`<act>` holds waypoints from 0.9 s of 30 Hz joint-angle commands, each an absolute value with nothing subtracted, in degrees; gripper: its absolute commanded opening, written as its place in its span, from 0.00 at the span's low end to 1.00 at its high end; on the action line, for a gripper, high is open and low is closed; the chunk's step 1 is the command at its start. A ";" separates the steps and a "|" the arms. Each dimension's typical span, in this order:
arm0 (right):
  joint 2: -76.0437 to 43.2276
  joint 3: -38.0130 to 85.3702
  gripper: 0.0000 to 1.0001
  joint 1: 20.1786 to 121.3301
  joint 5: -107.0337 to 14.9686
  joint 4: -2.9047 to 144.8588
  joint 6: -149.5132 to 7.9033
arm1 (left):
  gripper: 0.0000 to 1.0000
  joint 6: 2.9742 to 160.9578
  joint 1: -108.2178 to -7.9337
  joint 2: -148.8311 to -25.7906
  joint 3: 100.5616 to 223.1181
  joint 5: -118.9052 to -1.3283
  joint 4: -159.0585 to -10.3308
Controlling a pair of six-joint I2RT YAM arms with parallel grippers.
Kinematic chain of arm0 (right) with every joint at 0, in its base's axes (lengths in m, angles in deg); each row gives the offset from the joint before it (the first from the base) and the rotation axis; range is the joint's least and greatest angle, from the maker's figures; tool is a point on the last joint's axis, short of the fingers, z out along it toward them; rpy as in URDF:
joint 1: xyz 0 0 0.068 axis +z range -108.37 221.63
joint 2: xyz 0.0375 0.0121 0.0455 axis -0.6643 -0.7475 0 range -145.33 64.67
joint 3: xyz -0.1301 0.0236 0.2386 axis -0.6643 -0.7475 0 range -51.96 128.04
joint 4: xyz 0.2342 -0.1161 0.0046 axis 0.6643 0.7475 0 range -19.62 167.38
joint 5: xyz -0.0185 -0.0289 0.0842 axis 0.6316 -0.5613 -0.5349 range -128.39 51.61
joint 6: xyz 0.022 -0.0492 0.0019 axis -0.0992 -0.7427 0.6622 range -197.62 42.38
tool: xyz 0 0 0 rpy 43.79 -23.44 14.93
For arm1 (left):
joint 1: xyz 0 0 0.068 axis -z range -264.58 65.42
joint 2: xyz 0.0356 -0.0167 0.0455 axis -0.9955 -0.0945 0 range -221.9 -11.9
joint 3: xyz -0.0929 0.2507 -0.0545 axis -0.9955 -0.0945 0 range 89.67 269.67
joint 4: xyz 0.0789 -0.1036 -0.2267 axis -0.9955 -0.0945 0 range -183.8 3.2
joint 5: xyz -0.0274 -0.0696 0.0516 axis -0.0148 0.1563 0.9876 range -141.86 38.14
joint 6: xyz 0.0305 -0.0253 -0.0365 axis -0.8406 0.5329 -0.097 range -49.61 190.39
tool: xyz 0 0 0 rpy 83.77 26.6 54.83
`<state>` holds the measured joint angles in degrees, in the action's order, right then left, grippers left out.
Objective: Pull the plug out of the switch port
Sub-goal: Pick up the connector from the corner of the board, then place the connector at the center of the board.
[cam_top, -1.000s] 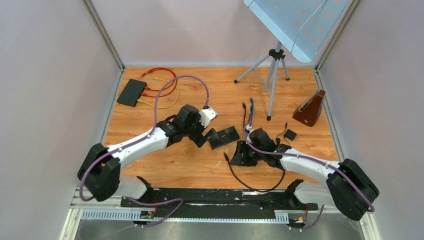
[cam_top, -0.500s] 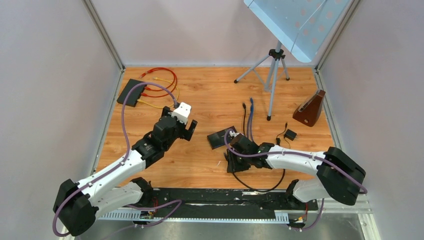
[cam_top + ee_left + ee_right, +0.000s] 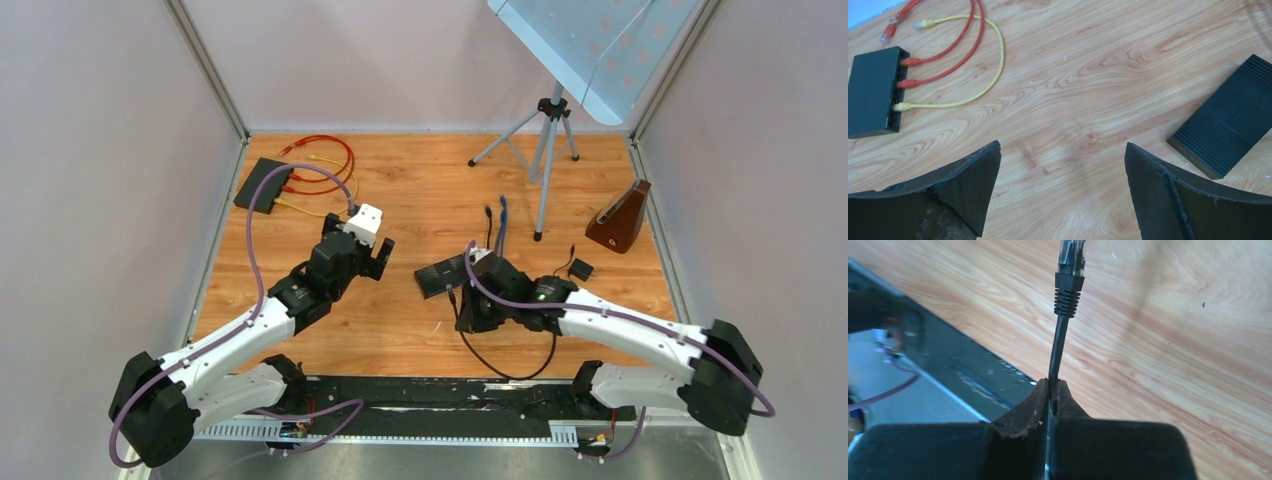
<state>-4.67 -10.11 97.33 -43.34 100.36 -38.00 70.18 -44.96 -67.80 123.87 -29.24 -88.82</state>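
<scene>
Wooden worktop (image 3: 430,190). Right gripper (image 3: 1051,385): jaws pinched on black cable (image 3: 1058,350) just behind plug (image 3: 1071,260); plug free over bare wood, near switch (image 3: 443,275). Left gripper (image 3: 1062,146): jaws wide apart, empty, above worktop.

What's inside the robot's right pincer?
A thin black cable is squeezed inside the right pincer; its plug sticks out over the wooden table. The pincer's body hides the cable's other part.

Right gripper (image 3: 1052,390) is carrying the cable (image 3: 1058,347) beside the switch (image 3: 441,275); left gripper (image 3: 1062,155) is drawing back from the switch
</scene>
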 commanded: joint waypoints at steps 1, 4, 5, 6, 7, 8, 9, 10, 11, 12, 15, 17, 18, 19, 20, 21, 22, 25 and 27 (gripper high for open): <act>5.77 -2.68 0.00 97.50 -37.57 107.35 -35.09 | 1.00 71.69 -45.29 -68.46 125.38 -28.76 -86.53; 9.84 1.60 0.00 97.53 -29.12 110.70 -34.78 | 1.00 71.59 -45.29 -68.94 125.63 -29.02 -86.53; 10.51 3.43 0.00 97.53 -25.72 112.00 -34.69 | 1.00 71.44 -45.29 -69.03 125.62 -29.16 -86.53; 10.83 5.37 0.00 97.53 -21.09 113.96 -34.46 | 1.00 71.33 -45.29 -69.21 125.73 -29.17 -86.53; 10.72 7.78 0.00 97.53 -17.85 115.91 -34.17 | 1.00 71.25 -45.29 -69.30 125.85 -29.29 -86.53; 10.29 10.11 0.00 97.53 -14.55 117.74 -33.96 | 1.00 71.09 -45.29 -69.32 125.96 -29.28 -86.53; 9.55 12.10 0.00 97.53 -11.27 119.73 -33.53 | 1.00 71.04 -45.29 -69.37 125.97 -29.34 -86.53; 8.51 14.08 0.00 97.46 -8.60 121.51 -33.09 | 1.00 70.99 -45.29 -69.42 126.06 -29.35 -86.53; 7.14 15.79 0.00 97.44 -6.04 123.37 -32.62 | 1.00 70.95 -45.29 -69.44 126.06 -29.31 -86.53; 5.78 17.32 0.00 97.44 -4.27 125.06 -31.98 | 1.00 70.95 -45.29 -69.41 126.15 -29.24 -87.28; 1.74 19.44 0.00 96.60 -2.08 127.34 -29.09 | 1.00 70.91 -45.29 -69.36 126.21 -29.30 -87.86; -1.08 20.36 0.00 95.77 -2.02 127.83 -26.33 | 1.00 70.79 -45.27 -69.62 126.34 -29.55 -87.96; -3.10 20.40 0.00 94.68 -2.64 127.45 -25.49 | 1.00 70.82 -45.26 -69.68 126.50 -29.67 -88.04; -4.91 20.60 0.00 93.18 -3.27 127.13 -25.18 | 1.00 70.87 -45.28 -69.90 126.59 -29.76 -88.21; -6.60 20.59 0.00 91.29 -3.50 126.92 -24.27 | 1.00 70.88 -45.28 -70.08 126.81 -29.87 -88.34; -8.16 20.13 0.01 88.98 -4.88 125.68 -24.35 | 1.00 70.94 -45.29 -70.33 126.96 -30.05 -88.61; -9.51 19.47 0.01 86.45 -6.53 123.62 -24.77 | 1.00 71.14 -45.29 -70.43 127.23 -30.23 -88.76; -12.46 16.73 0.00 78.90 -13.04 114.74 -26.52 | 1.00 71.66 -45.29 -70.79 127.43 -30.84 -89.09; -14.62 15.49 0.00 74.85 -15.07 109.22 -26.81 | 1.00 71.89 -45.29 -70.99 127.58 -31.25 -89.45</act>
<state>-12.73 16.80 81.31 -10.14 120.01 -26.73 70.35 -44.98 -70.75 125.05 -30.16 -89.43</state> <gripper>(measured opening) 0.014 0.998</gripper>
